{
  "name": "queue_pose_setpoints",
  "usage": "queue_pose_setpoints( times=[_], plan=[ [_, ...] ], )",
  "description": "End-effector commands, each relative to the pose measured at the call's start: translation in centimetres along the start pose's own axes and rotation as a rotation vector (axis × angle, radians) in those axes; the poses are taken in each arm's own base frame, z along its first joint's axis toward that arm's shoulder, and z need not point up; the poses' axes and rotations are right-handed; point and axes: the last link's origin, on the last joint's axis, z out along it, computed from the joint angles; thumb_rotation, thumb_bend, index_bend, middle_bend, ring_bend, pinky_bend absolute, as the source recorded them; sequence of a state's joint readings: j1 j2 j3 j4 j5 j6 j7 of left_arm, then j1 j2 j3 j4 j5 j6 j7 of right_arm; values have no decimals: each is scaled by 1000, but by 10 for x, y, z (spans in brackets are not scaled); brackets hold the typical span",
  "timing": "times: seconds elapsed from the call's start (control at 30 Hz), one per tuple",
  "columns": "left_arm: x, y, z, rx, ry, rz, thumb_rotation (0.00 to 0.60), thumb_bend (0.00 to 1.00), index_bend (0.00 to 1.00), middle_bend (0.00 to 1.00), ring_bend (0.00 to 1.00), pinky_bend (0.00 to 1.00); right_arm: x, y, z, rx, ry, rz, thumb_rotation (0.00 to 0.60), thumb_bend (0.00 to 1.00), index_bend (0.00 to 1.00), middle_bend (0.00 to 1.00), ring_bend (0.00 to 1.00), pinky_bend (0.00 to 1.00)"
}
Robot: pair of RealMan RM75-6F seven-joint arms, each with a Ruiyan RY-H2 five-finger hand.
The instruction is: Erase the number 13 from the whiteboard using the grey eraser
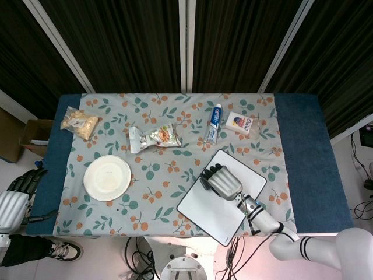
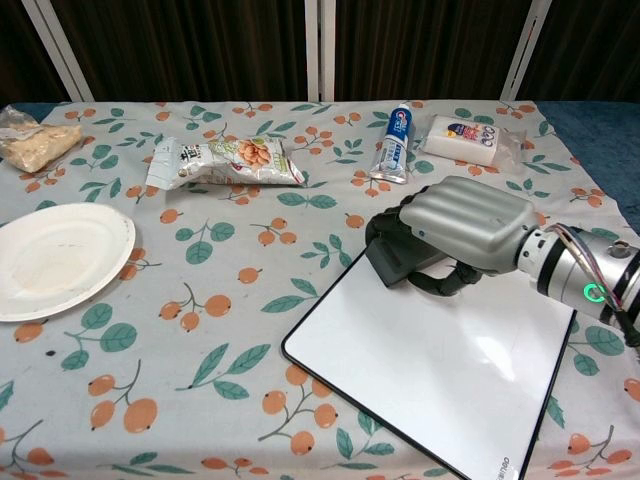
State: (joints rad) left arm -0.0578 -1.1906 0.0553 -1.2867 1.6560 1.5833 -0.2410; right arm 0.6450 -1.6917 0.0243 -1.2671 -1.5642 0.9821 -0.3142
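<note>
The whiteboard [image 2: 440, 370] [image 1: 215, 213] lies tilted on the flowered cloth at the front right, and its white face shows no writing. My right hand [image 2: 462, 233] [image 1: 221, 181] grips the grey eraser [image 2: 395, 258] at the board's far-left edge, the eraser tipped over the rim. At the far left of the head view, my left hand [image 1: 16, 195] is held up beside the table edge with its fingers apart, holding nothing.
A paper plate [image 2: 55, 258] sits at the left. A snack packet [image 2: 225, 160], a toothpaste tube [image 2: 394, 143] and a wrapped soap bar [image 2: 462, 139] lie along the back. A bag of crackers [image 2: 35, 140] is at the far left corner.
</note>
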Motion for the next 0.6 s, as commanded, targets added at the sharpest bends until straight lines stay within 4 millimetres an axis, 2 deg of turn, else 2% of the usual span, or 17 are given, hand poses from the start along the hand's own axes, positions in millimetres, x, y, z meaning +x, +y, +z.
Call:
queue_pose_setpoints(
  times=[0.03, 0.27, 0.4, 0.6],
  plan=[
    [-1, 2, 0, -4, -1, 0, 439, 59, 95, 93, 79, 188, -1, 5, -22, 13, -27, -10, 600, 463, 871, 677, 536, 612],
    [-1, 7, 2, -15, 0, 4, 438, 59, 95, 93, 79, 188, -8, 16, -64, 13, -102, -31, 600, 464, 874, 680, 537, 612],
    [0, 8, 3, -17, 0, 7, 440, 59, 95, 93, 79, 188, -7, 23, -79, 0, -107, -33, 600, 463, 875, 681, 537, 612],
    [-1, 9, 5, -19, -5, 7, 440, 59, 95, 93, 79, 188, -7, 27, -75, -20, -95, -17, 600, 464, 876, 681, 537, 612]
  ],
)
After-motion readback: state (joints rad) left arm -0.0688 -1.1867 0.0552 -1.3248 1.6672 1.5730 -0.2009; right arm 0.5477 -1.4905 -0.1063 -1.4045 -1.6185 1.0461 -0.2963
